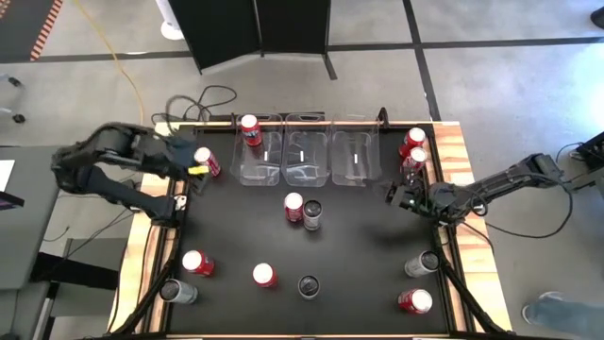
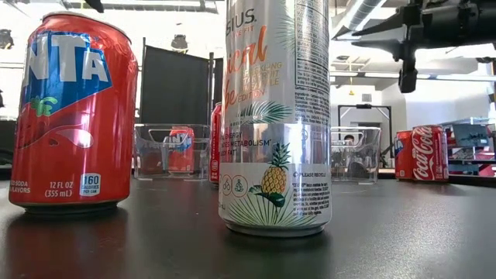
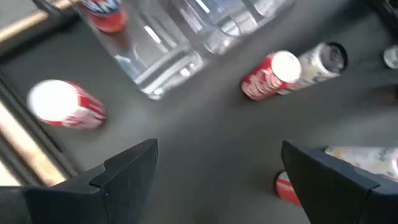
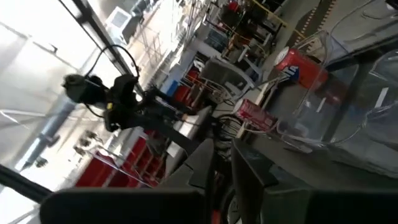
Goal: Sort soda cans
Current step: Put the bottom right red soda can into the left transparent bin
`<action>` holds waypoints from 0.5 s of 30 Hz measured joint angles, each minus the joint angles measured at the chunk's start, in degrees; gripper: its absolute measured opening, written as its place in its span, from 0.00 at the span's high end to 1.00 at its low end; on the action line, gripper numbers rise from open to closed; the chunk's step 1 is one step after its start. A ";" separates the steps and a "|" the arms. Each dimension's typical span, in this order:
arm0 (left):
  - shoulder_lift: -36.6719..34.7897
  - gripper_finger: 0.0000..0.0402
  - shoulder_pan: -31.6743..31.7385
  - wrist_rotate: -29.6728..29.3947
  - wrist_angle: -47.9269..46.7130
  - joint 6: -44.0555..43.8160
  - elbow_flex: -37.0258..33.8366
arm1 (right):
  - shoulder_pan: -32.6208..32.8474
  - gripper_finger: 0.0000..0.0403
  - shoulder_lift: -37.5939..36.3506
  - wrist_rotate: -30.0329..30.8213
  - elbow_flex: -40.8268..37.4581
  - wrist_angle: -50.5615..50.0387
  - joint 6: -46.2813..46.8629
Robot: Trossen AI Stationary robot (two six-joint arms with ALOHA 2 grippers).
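Note:
Red and silver soda cans stand scattered on the black table. One red can (image 1: pixel 250 130) stands inside the left clear bin (image 1: pixel 260 162). Another red can (image 1: pixel 206 161) (image 3: pixel 62 103) stands on the table just beside my left gripper (image 1: pixel 194 168) (image 3: pixel 217 171), which hovers open above bare table at the far left and touches nothing. A red can (image 1: pixel 293 207) (image 3: pixel 267 74) and a silver can (image 1: pixel 312 214) (image 3: pixel 320 59) stand together mid-table. My right gripper (image 1: pixel 393 194) (image 4: pixel 224 180) is shut and holds nothing, raised near the right edge, below two red cans (image 1: pixel 414 149).
Three clear bins stand side by side at the far edge; the middle bin (image 1: pixel 306 161) and the right bin (image 1: pixel 352 159) hold no cans. More cans stand along the near edge (image 1: pixel 264 275) (image 1: pixel 309 285) and in the near right corner (image 1: pixel 415 301). A raised wooden rim (image 1: pixel 455 151) frames the table.

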 joint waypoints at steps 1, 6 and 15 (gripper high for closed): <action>1.25 0.16 -1.48 -0.39 0.29 -1.46 0.00 | 0.38 0.83 0.86 -0.06 0.43 -0.02 -0.24; 8.86 0.16 -7.57 0.98 0.17 -6.11 0.00 | 2.53 0.83 4.03 -2.93 2.87 0.03 -2.11; 21.52 0.16 -16.94 8.07 8.99 -10.43 -0.02 | 8.67 0.79 4.86 -4.66 5.39 0.08 -15.59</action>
